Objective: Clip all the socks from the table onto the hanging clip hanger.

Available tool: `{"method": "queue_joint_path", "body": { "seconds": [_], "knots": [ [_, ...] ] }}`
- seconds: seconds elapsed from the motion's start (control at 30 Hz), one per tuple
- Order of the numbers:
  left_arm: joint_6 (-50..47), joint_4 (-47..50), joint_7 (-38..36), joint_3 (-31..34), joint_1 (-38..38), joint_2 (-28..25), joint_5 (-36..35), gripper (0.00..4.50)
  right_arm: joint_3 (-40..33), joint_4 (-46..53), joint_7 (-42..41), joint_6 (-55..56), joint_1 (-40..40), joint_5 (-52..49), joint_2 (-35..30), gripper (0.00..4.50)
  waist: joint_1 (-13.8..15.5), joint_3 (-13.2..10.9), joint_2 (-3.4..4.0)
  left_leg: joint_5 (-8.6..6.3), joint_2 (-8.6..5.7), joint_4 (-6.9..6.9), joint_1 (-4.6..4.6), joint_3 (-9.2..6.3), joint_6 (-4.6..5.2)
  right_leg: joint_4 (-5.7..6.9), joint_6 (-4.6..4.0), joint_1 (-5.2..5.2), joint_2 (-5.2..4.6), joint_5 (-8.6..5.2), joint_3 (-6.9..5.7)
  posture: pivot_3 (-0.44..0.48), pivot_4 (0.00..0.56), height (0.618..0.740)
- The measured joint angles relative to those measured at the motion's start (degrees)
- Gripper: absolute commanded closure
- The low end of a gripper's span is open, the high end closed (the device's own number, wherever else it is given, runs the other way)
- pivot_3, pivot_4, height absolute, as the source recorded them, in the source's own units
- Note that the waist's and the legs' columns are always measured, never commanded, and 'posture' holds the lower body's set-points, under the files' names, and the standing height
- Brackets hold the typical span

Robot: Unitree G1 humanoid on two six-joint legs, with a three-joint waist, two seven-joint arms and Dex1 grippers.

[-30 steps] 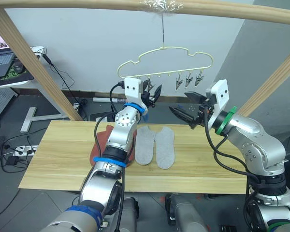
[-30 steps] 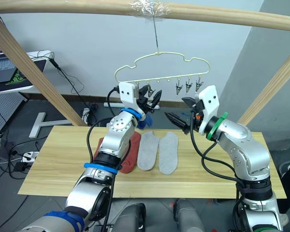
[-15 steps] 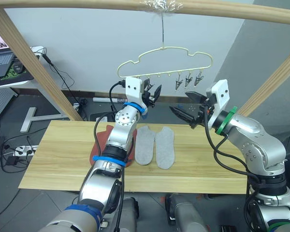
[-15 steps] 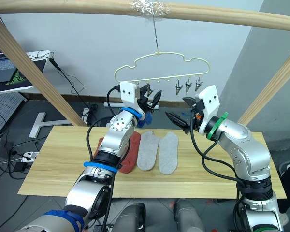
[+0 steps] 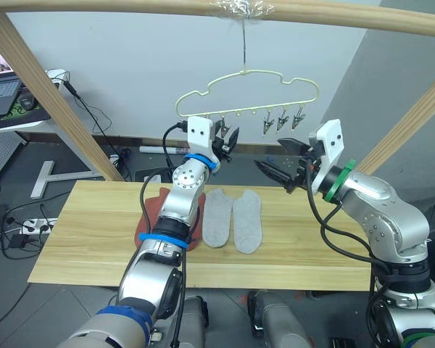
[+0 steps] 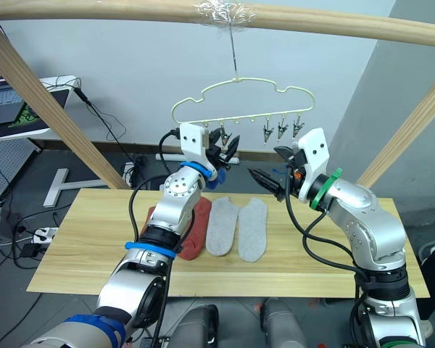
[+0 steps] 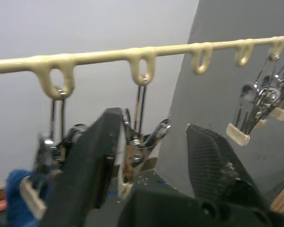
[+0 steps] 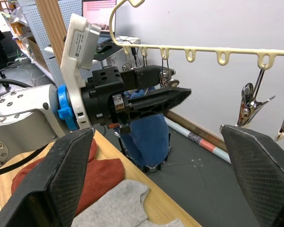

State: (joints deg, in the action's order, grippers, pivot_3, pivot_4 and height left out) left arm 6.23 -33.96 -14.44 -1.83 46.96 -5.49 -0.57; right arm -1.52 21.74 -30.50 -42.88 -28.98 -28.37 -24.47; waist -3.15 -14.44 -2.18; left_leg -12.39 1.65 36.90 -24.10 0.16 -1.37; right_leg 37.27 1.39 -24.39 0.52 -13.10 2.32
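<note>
- Pale wood table (image 5: pixel 87 239) carries two grey socks (image 5: pixel 232 219) side by side, with a red sock (image 5: pixel 156 216) beside them.
- Right gripper (image 5: pixel 272 159) hovers above the table's far edge, fingers spread, empty.
- Left gripper (image 5: pixel 228 138) reaches the hanger (image 5: pixel 246 90), fingers parted around a clip (image 7: pixel 137 156).
- A blue sock (image 8: pixel 149 137) hangs there.

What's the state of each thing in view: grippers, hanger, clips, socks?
left gripper: raised at the hanger bar, fingers open around a clip.
right gripper: open, holding nothing, beside the hanger.
clip hanger: hanging by its hook from the wooden pole.
blue sock: hanging below the bar at the left gripper.
three right-hand clips: hanging with no sock.
grey socks: flat on the table, side by side.
rust-red sock: on the table, partly behind the left arm.
</note>
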Motion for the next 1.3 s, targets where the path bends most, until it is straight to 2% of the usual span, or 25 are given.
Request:
{"method": "queue_joint_path", "body": {
  "seconds": [0.1,0.23,0.47,0.67,0.77,0.8,0.9,0.97,1.03,1.13,1.3],
  "knots": [
    [0.41,0.00,0.02,0.00,0.00,0.00,-0.01,3.91,0.01,0.00,-0.13,0.00,-0.11,0.01,-0.01,0.00,0.00,0.00,0.00,0.00,0.00,0.00,0.00,0.01,0.00,0.00,0.00,0.00,0.00,0.00,0.00,-0.114,0.234,0.740],
    [0.54,0.00,0.05,0.00,0.01,0.00,-0.01,4.43,0.02,0.00,-0.18,0.00,-0.41,0.01,-0.01,0.00,0.00,0.00,0.00,0.00,0.00,0.00,0.00,0.00,0.00,0.00,0.00,0.00,0.00,0.00,0.00,-0.110,0.236,0.740],
    [0.49,0.04,-0.14,0.08,0.01,0.00,-0.27,4.44,0.43,0.44,-0.12,0.00,-0.39,0.03,0.03,0.00,0.00,0.00,0.00,0.00,0.00,0.00,0.00,-0.01,0.00,0.00,0.00,0.00,0.00,0.00,-0.01,-0.109,0.234,0.740],
    [-5.70,3.21,-2.11,2.89,-0.33,0.81,-5.68,4.44,3.65,-0.09,0.65,1.18,1.19,3.00,-0.28,0.00,-0.01,0.00,0.00,0.00,0.00,0.00,0.01,-0.01,0.00,0.01,0.00,0.00,0.00,0.00,-0.01,-0.102,0.233,0.740],
    [-13.07,9.67,-4.80,5.07,-3.08,0.65,-11.13,4.44,10.92,-9.56,2.26,6.37,3.84,10.91,1.00,0.00,-0.18,0.02,-0.02,0.00,0.03,0.00,0.08,0.02,0.00,0.02,0.00,0.04,0.00,0.00,0.01,-0.097,0.234,0.740],
    [-15.48,12.05,-5.23,5.82,-4.27,0.32,-12.67,4.44,13.71,-15.47,3.06,8.53,4.57,13.85,2.61,0.00,-0.25,0.02,-0.02,0.00,0.03,0.00,0.09,0.04,0.00,0.05,0.00,0.03,0.00,0.00,0.03,-0.097,0.234,0.740],
    [-19.72,16.41,-5.41,6.38,-5.87,-0.55,-14.27,4.44,17.99,-26.06,4.27,12.95,5.19,18.76,6.59,0.00,-0.35,0.00,0.01,0.00,0.03,0.03,0.16,0.05,0.00,0.22,-0.01,0.01,0.01,0.00,0.07,-0.074,0.234,0.740],
    [-21.04,18.09,-5.45,6.27,-6.64,-1.03,-14.48,4.44,18.80,-29.56,4.52,15.44,4.76,20.73,8.19,0.00,-0.24,0.00,0.01,0.01,0.02,0.08,0.18,0.03,-0.01,0.31,-0.01,0.01,0.01,0.00,0.06,-0.074,0.234,0.740],
    [-22.12,19.54,-5.26,6.26,-7.43,-1.30,-14.51,4.44,18.79,-33.53,4.87,17.43,3.14,22.30,9.80,0.00,-0.21,0.00,0.01,0.01,0.01,0.12,0.23,0.04,-0.01,0.39,-0.01,0.03,0.01,0.00,0.08,-0.036,0.238,0.740],
    [-23.65,22.49,-4.71,5.93,-8.92,-1.02,-14.52,4.44,18.38,-43.10,7.13,20.74,0.42,24.47,13.05,0.00,-0.11,0.00,0.00,0.01,0.02,0.12,0.30,0.02,-0.01,0.44,-0.01,0.07,0.01,0.00,0.06,-0.015,0.238,0.740],
    [-25.77,25.39,-3.74,5.53,-10.08,-0.95,-14.55,4.44,18.46,-53.75,8.24,25.42,-1.35,27.74,15.76,0.00,0.11,0.00,0.00,0.01,0.03,0.08,0.28,0.01,-0.01,0.41,-0.02,0.05,0.02,-0.01,0.09,-0.006,0.238,0.740]
  ]
}}
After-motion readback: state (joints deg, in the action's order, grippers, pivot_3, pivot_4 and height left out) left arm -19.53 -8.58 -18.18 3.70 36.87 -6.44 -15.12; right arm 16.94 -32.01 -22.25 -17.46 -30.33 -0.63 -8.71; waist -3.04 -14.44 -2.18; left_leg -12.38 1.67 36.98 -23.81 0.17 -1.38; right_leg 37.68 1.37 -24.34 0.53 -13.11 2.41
